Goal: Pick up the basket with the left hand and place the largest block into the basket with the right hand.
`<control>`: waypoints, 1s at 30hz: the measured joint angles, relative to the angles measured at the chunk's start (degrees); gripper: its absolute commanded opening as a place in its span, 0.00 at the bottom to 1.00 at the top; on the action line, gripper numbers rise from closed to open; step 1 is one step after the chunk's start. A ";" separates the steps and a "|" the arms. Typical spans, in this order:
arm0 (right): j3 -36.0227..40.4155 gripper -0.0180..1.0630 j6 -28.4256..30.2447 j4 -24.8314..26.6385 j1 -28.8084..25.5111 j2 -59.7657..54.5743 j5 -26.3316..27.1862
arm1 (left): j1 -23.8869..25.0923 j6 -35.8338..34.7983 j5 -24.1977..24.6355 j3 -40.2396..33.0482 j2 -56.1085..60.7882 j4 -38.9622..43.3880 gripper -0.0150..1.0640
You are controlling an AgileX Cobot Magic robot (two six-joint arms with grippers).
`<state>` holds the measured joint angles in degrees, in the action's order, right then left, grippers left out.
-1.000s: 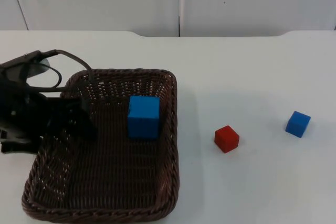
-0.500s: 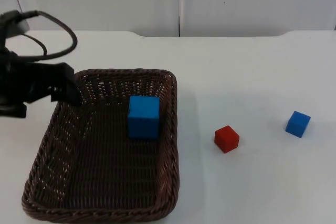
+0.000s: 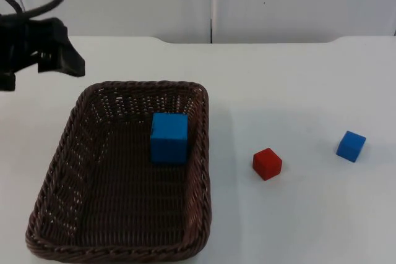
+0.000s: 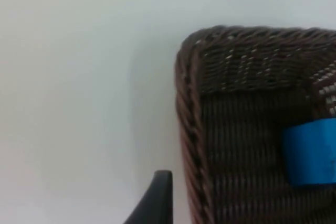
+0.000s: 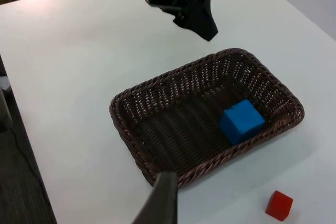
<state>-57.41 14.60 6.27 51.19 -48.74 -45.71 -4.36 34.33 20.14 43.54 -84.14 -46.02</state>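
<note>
With the large blue block [image 3: 169,137] already lying in the basket [image 3: 117,239] at the frame's lower left on the bench [image 3: 297,85], the task looks done; the left gripper [image 3: 59,60] hovers upper left, jaw state indiscernible.

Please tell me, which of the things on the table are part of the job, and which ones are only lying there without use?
Job: wicker basket; large blue block lying inside it; left gripper, above the table beyond the basket's far left corner.

Lying about: small red block; small blue block, both right of the basket.
</note>
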 measured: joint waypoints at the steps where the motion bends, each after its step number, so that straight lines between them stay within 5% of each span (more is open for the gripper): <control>1: 0.00 0.77 -0.23 0.00 0.00 0.00 0.00 | 0.00 -0.37 0.41 0.00 1.12 0.50 0.85; 30: 0.00 0.77 -3.95 1.11 0.00 0.00 -1.25 | 0.00 -21.02 14.82 0.00 36.07 23.08 0.85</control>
<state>-57.41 10.65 7.38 51.19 -48.74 -46.97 -4.36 13.31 34.97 43.54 -48.07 -22.94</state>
